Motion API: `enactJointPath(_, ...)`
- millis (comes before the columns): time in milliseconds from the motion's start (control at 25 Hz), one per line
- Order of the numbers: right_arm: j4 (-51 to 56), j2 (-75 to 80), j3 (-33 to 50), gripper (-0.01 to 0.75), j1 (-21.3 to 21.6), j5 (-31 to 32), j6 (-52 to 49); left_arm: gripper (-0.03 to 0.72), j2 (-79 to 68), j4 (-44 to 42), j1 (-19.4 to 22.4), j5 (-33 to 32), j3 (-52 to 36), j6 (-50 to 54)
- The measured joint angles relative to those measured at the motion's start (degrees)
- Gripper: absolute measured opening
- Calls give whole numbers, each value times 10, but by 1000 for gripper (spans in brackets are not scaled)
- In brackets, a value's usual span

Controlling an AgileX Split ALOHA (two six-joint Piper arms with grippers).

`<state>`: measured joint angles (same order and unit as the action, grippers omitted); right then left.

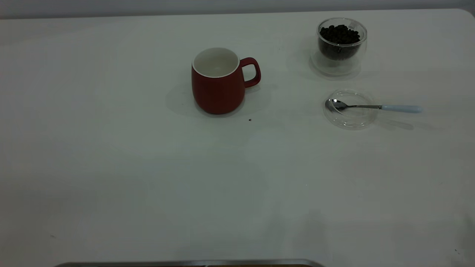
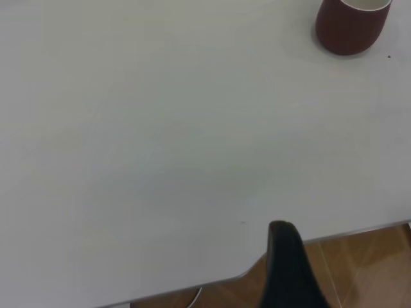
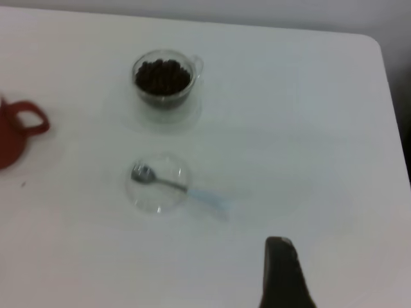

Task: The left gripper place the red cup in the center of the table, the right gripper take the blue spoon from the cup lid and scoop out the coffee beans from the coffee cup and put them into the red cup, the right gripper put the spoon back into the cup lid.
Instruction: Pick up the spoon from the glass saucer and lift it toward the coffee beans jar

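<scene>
Progress stands at the first stage, by my reading. The red cup [image 1: 219, 81] sits upright near the middle of the table [image 1: 111, 167], free of any gripper, its white interior empty — placement looks complete, scooping not begun. All positions below are given relative to that mug.

The coffee cup [image 1: 341, 46] stands well apart on the mug's handle side, toward the far edge, and is heaped with coffee beans [image 1: 339, 35]. The cup lid [image 1: 349, 108] lies on the same side but nearer the camera, with the blue spoon [image 1: 371, 106] resting across it: bowl inside the rim, handle overhanging away from the mug.

Neither gripper appears in the exterior view. One dark fingertip of the left gripper [image 2: 289, 269] shows at the table edge, far from the mug; one of the right gripper [image 3: 282, 276] shows short of the lid. Whether either is released or clenched — I cannot tell.

Materials: glazed rounded ceramic mug with loop handle; clear double-walled glass; shallow glass disc; polished metal spoon with a pale blue handle; matte white tabletop with scattered specks.
</scene>
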<state>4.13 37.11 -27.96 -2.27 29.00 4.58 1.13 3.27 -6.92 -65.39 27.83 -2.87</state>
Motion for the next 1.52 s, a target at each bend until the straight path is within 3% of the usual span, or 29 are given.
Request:
enactJointPath(280,28,218,0,505,0,-163,0,516,0,0,0,0,0,0)
enactJointPath(720,124,416,-4,483,0,-214,1,516,0,0,0,0,0,0)
enactJointPath(880,147,483,-14,468,23,-239,0,516,0,0,0,0,0,1)
enactJointPath(1240,161,662,-135,451,40,-229,25,516,0,0,0,0,0,1)
enactJointPath(1520,175,722,-292,449,47,-137,102,516,0,0,0,0,0,1)
